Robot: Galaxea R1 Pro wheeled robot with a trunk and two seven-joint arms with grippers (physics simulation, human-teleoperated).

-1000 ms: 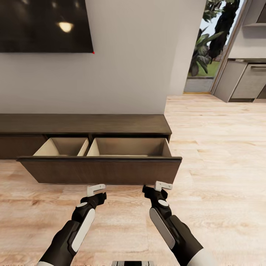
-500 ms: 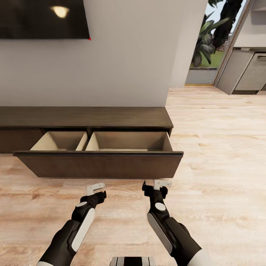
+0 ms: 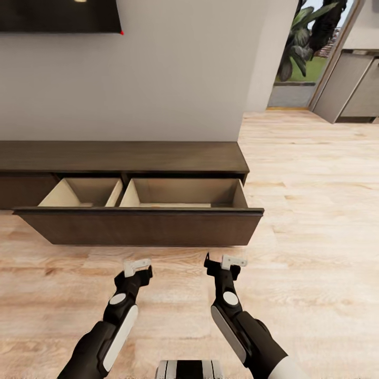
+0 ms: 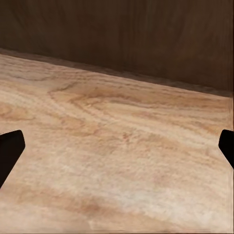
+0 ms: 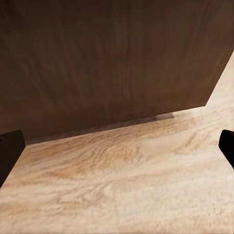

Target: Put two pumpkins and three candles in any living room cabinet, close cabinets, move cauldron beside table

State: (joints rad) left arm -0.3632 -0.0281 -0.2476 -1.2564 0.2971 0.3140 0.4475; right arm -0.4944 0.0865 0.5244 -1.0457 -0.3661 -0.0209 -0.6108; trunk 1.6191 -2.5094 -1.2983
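a drawer of the low cabinet (image 3: 142,227) stands pulled out in front of the robot, its long dark front hanging forward over the wood floor (image 3: 305,221) and two pale beige compartments showing behind it. as far as the head view reaches into them, both compartments look bare, though the near part of each floor is hidden behind the front panel, so something low could lie there unseen.

both arms are held low and forward, just short of that front. left gripper (image 3: 138,267) and right gripper (image 3: 226,261) each carry nothing; in the wrist views the dark fingertips (image 4: 9,152) sit at the far edges of the picture with only floor and the brown panel between them, so the jaws stand wide apart on both sides. the right wrist camera looks at the panel close to its right-hand end.

judged from this, the step in hand is at the drawer itself. with no pumpkin or candle in either gripper, the likely next move is either to go and fetch the items, or to press the front squarely and evenly with both arms to shut it, staying level so it slides straight.
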